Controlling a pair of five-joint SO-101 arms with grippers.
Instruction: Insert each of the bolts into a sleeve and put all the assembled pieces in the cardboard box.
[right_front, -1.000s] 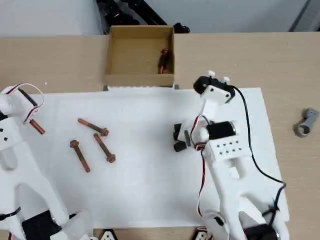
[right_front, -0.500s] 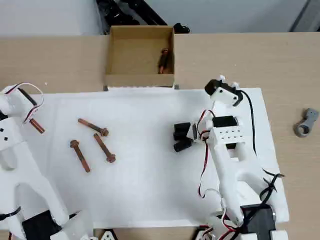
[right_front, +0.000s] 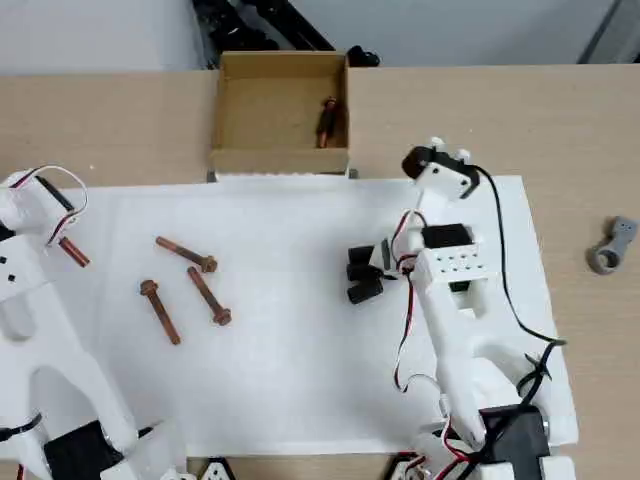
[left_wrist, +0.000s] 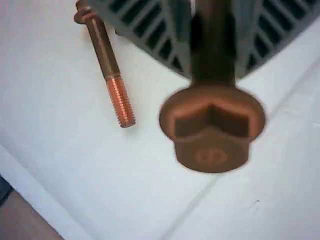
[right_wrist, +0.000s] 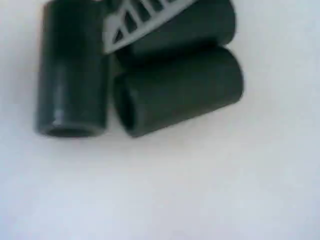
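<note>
Bolt (left_wrist: 212, 100) pinched tight in left claw (left_wrist: 212, 22), we'd guess awaiting its sleeve; right claw (right_front: 383, 262) sits by the sleeves (right_front: 360, 272), can't tell how open.

Each bolt (right_front: 187, 254) is copper-brown metal, a little shiny, with rough threads at one end. The sleeves (right_wrist: 177, 95) look like black plastic, smooth and dull. The cardboard box (right_front: 279, 160) is plain brown, dull and papery. The table (right_front: 120, 110) looks like pale, smooth wood. A white sheet (right_front: 290, 360) on it is smooth and matt. The arms (right_front: 460, 340) are white plastic.
</note>
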